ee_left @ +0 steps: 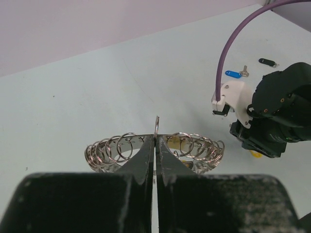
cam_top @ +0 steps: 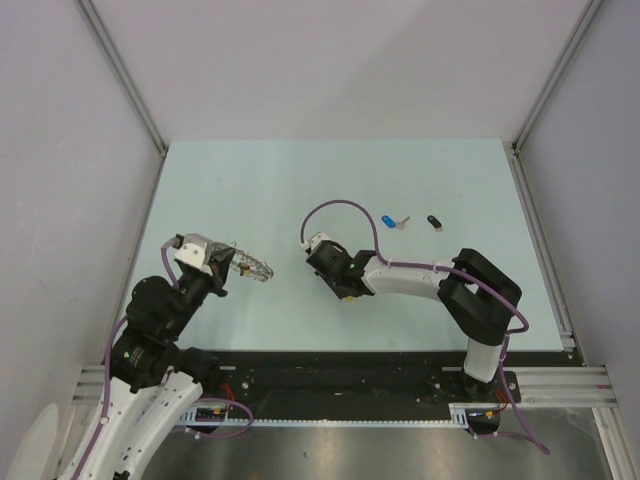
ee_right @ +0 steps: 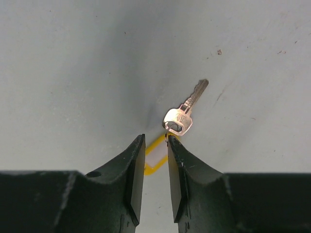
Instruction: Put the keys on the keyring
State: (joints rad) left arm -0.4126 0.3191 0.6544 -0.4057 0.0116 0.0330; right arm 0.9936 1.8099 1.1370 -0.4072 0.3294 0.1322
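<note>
I see glossy metal wire on the keyring (ee_left: 109, 149), a shiny metal key (ee_right: 181, 118) with yellow plastic, matt black fingers (ee_right: 127, 189), and a matt, faintly speckled table (ee_right: 73, 63).

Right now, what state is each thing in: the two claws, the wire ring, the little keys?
Left claw: shut on the keyring.
Keyring: gripped at its near rim.
Right claw: closing on the yellow key's head.
Yellow key: lying on the table, not yet pinched, blade pointing away from the claw.
Blue key: lying loose, untouched.
Black key: lying loose, apart from the blue key.
</note>
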